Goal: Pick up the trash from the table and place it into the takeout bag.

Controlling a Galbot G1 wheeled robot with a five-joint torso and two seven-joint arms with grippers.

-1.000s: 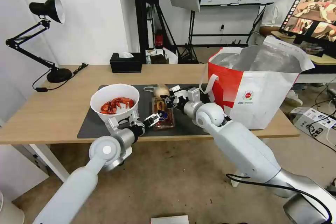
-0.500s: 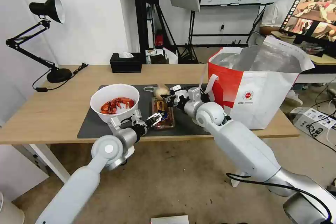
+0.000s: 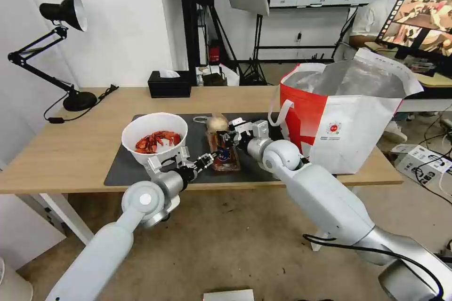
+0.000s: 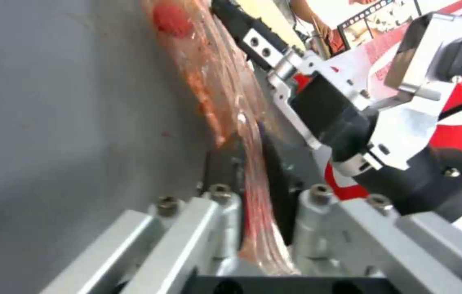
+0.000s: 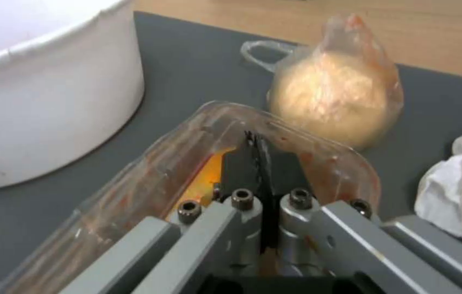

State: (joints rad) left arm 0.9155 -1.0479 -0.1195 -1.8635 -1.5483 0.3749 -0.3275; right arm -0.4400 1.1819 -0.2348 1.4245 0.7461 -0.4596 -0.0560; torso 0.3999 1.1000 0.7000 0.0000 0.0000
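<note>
The clear hinged plastic tray of food scraps (image 3: 224, 150) lies on the dark grey mat (image 3: 123, 165), pinched at both ends: left gripper (image 3: 208, 157) at 7 o'clock, right gripper (image 3: 225, 138) at 1 o'clock, red-and-white takeout bag (image 3: 343, 122) toward 3 o'clock.

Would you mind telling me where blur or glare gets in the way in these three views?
Head view: bright glare on the takeout bag foil lining. Left wrist view: clear tray smeared, soft. Right wrist view: bagged ball and white bowl slightly out of focus.
</note>
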